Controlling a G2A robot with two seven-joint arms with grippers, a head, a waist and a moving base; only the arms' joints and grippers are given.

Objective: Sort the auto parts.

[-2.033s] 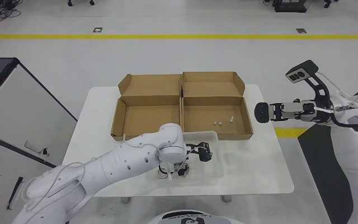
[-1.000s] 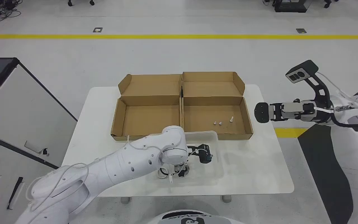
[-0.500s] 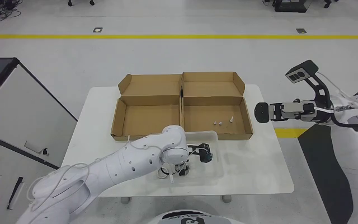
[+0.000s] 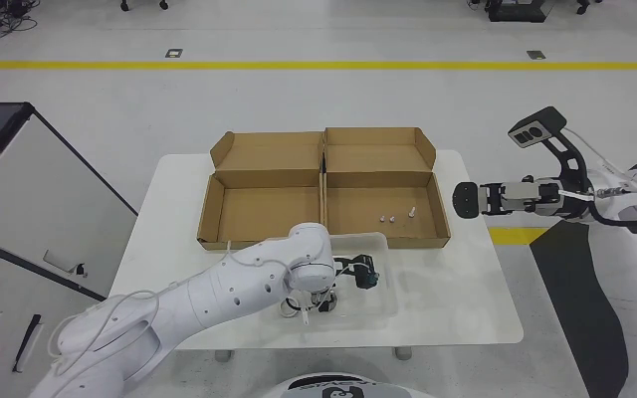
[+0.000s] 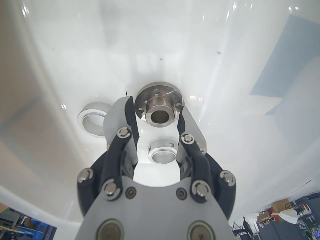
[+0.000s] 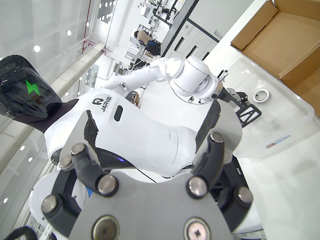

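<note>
My left gripper [image 5: 155, 107] is down inside the clear plastic bin [image 5: 150, 38], shut on a flanged steel hub [image 5: 157, 108] with a pad against each side of its flange. A wide metal ring [image 5: 92, 119] lies beside the hub on the bin floor, and a small shaft collar [image 5: 161, 152] lies under the gripper. From above, the left gripper [image 4: 323, 298] sits in the bin [image 4: 376, 303] at the table's front. My right gripper [image 6: 150, 116] is open and holds nothing; it hangs off the table's right side [image 4: 463, 199].
Two open cardboard boxes stand side by side behind the bin: the left box [image 4: 261, 209] and the right box [image 4: 383, 204], which holds three small pale parts [image 4: 396, 214]. Bare tabletop [image 4: 468, 298] lies to the right of the bin.
The left arm stayed over the same spot in the bin while its gripper closed a little. The right arm has not moved.
</note>
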